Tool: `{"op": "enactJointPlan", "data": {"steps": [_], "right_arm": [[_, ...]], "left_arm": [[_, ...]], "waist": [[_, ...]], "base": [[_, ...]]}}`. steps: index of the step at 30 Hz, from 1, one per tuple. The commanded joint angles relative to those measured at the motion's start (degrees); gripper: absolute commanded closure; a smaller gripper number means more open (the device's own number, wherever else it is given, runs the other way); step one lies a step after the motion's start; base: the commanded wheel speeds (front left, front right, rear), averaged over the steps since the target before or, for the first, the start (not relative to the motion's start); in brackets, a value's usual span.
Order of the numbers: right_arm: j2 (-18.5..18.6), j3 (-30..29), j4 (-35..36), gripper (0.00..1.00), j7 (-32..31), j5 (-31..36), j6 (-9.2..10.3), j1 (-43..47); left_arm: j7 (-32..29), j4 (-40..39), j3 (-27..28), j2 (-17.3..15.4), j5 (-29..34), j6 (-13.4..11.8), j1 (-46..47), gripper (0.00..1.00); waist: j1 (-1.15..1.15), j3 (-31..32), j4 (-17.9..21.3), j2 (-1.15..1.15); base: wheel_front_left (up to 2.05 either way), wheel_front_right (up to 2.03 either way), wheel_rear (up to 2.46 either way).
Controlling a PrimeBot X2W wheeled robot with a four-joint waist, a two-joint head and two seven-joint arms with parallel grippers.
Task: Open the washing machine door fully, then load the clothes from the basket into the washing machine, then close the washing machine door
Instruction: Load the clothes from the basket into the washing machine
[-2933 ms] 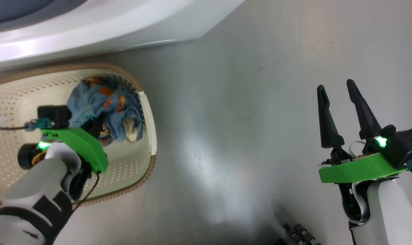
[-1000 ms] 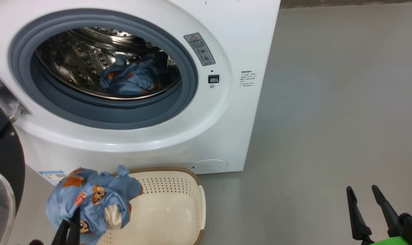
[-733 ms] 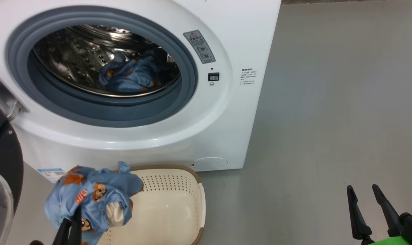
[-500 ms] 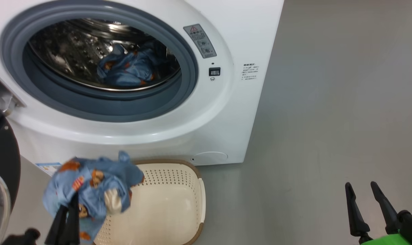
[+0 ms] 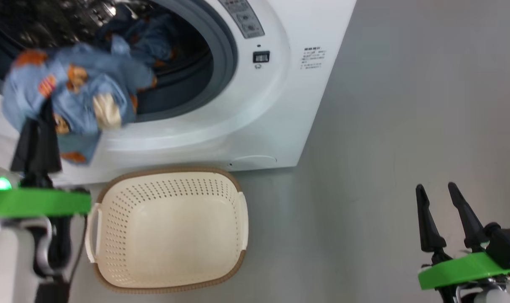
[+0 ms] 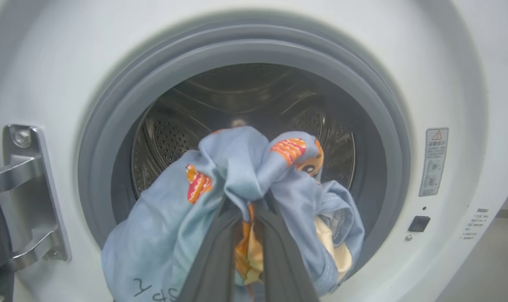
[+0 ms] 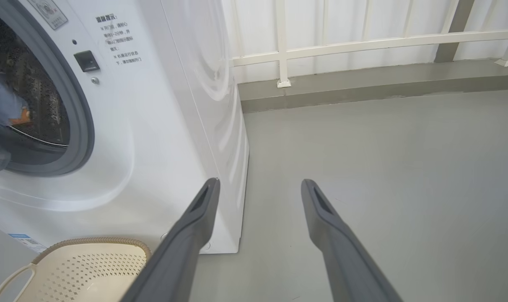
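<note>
My left gripper (image 5: 48, 110) is shut on a bundle of light blue clothes (image 5: 76, 86) with orange cartoon prints, held up in front of the washing machine (image 5: 280, 105) opening. In the left wrist view the clothes (image 6: 237, 167) hang around my pinched left gripper (image 6: 247, 212), with the steel drum (image 6: 237, 96) right behind. More blue fabric (image 5: 154, 33) lies inside the drum. The cream basket (image 5: 166, 171) stands on the floor below the opening, with nothing in it. The door is mostly out of view; its dark edge and metal hinge (image 6: 23, 197) show. My right gripper (image 5: 436, 188) stands open over the floor.
The grey gasket (image 6: 111, 109) rings the opening. In the right wrist view my right gripper (image 7: 260, 182) points past the machine's (image 7: 161, 105) right corner, and the basket's rim (image 7: 90, 241) is at the lower left. Open grey floor (image 5: 406, 105) lies to the right. A white railing (image 7: 363, 42) runs along the back.
My left gripper has lifted the clothes from just above the basket up to the drum opening. The head camera has tilted and shifted. The right gripper stays open.
</note>
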State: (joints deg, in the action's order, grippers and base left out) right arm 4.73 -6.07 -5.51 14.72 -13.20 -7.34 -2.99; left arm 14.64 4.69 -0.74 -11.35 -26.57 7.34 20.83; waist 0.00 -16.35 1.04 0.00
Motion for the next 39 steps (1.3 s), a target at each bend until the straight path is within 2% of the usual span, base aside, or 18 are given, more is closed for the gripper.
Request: {"op": "enactJointPlan", "data": {"steps": [1, 6, 9, 17, 23, 28, 29, 30, 31, 39], "right_arm": [[0.2, 1.6, 1.5, 0.00, 0.3, 0.5, -0.14, -1.3], [-0.7, 2.9, 1.7, 0.00, 0.3, 0.5, -0.14, -4.6], [-1.3, 4.0, 1.4, 0.00, 0.3, 0.5, -0.14, -6.4], [-1.8, 5.9, 1.0, 0.00, 0.3, -0.1, -0.14, -7.8], [-1.8, 6.9, 1.4, 0.00, 0.3, -1.8, -0.14, -9.0], [-1.8, 7.1, 1.6, 0.00, 0.3, -2.3, -0.14, -9.2], [-1.8, 7.1, 1.6, 0.00, 0.3, -2.4, -0.14, -9.2], [-1.8, 7.1, 1.6, 0.00, 0.3, -2.4, -0.14, -9.2], [-1.8, 7.0, 1.6, 0.00, 0.3, -2.5, -0.14, -9.2], [-1.8, 7.2, 1.2, 0.00, 0.3, -2.4, -0.14, -9.4]], "left_arm": [[0.4, -0.6, 1.8, -2.2, -0.2, 0.1, 2.4, 1.00], [0.4, 7.7, -0.4, -4.7, -1.7, 0.1, 12.9, 1.00], [0.4, 16.1, -2.5, -6.8, -2.0, 0.1, 20.5, 1.00], [0.4, 29.1, -5.4, -9.8, -2.9, 0.1, 32.8, 1.00], [0.4, 29.7, -5.5, -11.9, -2.1, 0.1, 40.8, 1.00], [0.4, 27.3, -3.9, -12.6, 0.2, 0.1, 42.5, 1.00], [0.4, 27.2, -3.4, -12.4, 0.2, 0.1, 42.1, 0.88], [0.4, 27.8, -3.7, -12.3, 0.5, 0.1, 41.4, 0.18], [0.4, 28.7, -3.8, -12.4, 0.8, 0.1, 40.9, 0.00], [0.4, 32.8, -3.7, -11.9, 0.6, 0.1, 39.2, 0.00]], "waist": [[0.00, -3.1, 1.5, 0.00], [0.00, -7.1, 4.0, 0.00], [0.00, -9.5, 6.1, 0.00], [0.00, -12.4, 10.0, 0.00], [0.00, -14.5, 12.0, 0.00], [0.00, -15.2, 12.6, 0.00], [0.00, -15.2, 12.6, 0.00], [0.00, -15.2, 12.6, 0.00], [0.00, -15.2, 12.6, 0.00], [0.00, -15.1, 11.8, 0.00]], "base": [[0.00, 0.00, 0.00], [0.00, 0.00, 0.00], [0.00, 0.00, 0.00], [0.00, 0.00, 0.00], [0.00, 0.00, 0.00], [0.00, 0.00, 0.00], [0.00, 0.00, 0.00], [0.00, 0.00, 0.00], [0.00, 0.00, 0.00], [0.00, 0.00, 0.00]]}}
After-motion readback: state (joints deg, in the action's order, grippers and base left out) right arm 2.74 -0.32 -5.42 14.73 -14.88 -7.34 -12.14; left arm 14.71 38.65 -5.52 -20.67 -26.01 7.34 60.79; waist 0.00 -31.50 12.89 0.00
